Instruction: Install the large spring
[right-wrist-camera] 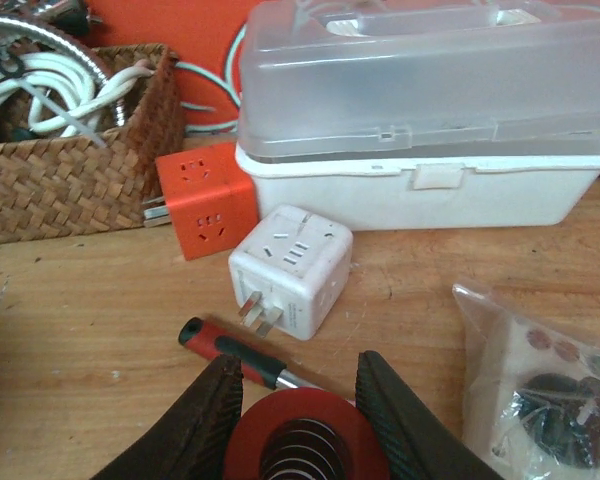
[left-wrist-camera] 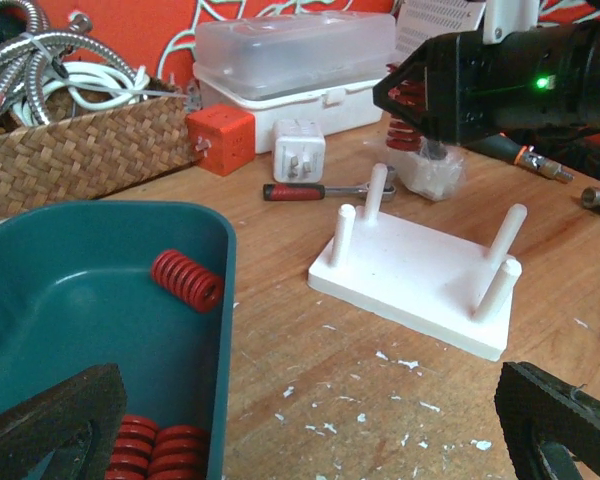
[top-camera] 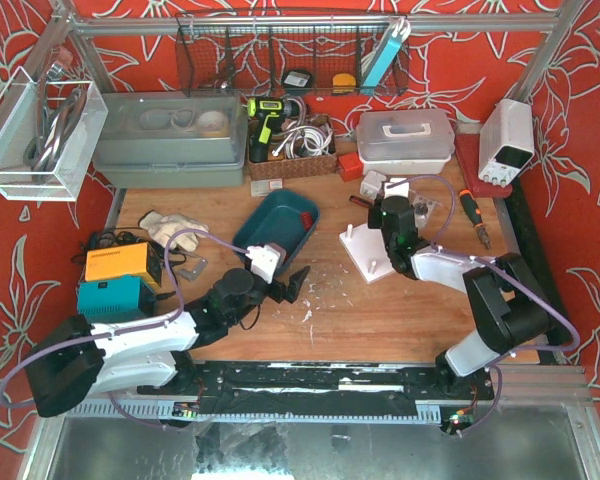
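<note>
Right fingers [right-wrist-camera: 205,420] are pinching the large red spring [right-wrist-camera: 305,445], one on each flank. The right wrist view looks straight down its bore, and the long axis runs across the fingers. The left wrist view shows it side-on instead: coils stacked, axis roughly upright, up off the table [left-wrist-camera: 310,350] near the far-left peg [left-wrist-camera: 377,190] of the white peg base [left-wrist-camera: 410,280]. It's hard to say whether it's lined up. Left fingers [left-wrist-camera: 50,425] are spread wide, empty, beside the teal tray [left-wrist-camera: 225,260] of spare springs [left-wrist-camera: 187,280].
</note>
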Motion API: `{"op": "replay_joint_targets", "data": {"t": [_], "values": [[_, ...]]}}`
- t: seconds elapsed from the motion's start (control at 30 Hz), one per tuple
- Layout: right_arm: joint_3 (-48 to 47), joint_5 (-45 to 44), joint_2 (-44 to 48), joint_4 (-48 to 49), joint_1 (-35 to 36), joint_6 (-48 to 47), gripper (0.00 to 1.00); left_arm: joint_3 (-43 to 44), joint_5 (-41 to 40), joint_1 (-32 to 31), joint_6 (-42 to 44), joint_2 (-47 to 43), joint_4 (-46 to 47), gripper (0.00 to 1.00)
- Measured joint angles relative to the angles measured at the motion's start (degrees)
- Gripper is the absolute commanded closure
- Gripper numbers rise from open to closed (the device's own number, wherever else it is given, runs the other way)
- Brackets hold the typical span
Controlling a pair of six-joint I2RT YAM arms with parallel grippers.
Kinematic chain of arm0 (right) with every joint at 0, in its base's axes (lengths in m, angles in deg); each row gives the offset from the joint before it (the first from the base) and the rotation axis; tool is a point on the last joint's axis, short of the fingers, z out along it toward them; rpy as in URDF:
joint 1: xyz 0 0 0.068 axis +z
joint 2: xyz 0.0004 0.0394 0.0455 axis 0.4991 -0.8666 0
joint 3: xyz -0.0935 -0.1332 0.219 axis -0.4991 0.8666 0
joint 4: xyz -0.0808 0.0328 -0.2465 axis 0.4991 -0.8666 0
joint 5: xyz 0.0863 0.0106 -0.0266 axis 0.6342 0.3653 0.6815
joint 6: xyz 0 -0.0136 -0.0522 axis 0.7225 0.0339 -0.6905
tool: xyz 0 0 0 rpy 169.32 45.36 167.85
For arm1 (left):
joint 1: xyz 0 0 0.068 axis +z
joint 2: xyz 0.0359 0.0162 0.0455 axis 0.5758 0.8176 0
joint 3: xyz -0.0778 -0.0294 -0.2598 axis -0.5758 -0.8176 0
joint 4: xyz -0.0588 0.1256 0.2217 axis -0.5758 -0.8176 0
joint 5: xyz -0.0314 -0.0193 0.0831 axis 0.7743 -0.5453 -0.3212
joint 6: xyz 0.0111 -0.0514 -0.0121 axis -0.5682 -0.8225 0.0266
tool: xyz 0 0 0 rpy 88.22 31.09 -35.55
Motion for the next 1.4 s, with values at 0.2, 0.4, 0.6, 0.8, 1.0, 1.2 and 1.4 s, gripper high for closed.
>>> {"op": "replay_joint_targets", "data": {"t": [0.2, 0.4, 0.6, 0.8, 1.0, 1.2, 1.4], "values": [[-0.6, 0.3, -3.3, 3.8, -1.9, 1.6, 1.00, 0.0, 0.2, 0.0, 0.3, -1.4, 0.0, 0.00], [-1.3, 1.7, -4.6, 5.9, -2.7, 3.2, 1.00, 0.0, 0.3, 0.0, 0.3, -1.7, 0.4, 0.00], [-1.3, 2.6, -5.5, 5.9, -2.8, 3.8, 1.00, 0.0, 0.5, 0.0, 0.5, -1.7, 0.4, 0.00], [-1.3, 3.4, -5.5, 5.9, -2.8, 3.8, 1.00, 0.0, 0.7, 0.0, 0.5, -1.7, 0.4, 0.00], [-1.3, 3.7, -5.6, 5.8, -2.8, 3.8, 1.00, 0.0, 1.1, 0.0, 0.5, -1.8, 0.4, 0.00], [-1.4, 3.7, -6.8, 5.7, -2.8, 3.8, 1.00, 0.0, 1.5, 0.0, 0.5, -1.8, 0.4, 0.00], [-1.7, 3.7, -8.0, 5.6, -2.8, 3.8, 1.00, 0.0, 1.6, 0.0, 0.6, -1.8, 0.4, 0.00]]}}
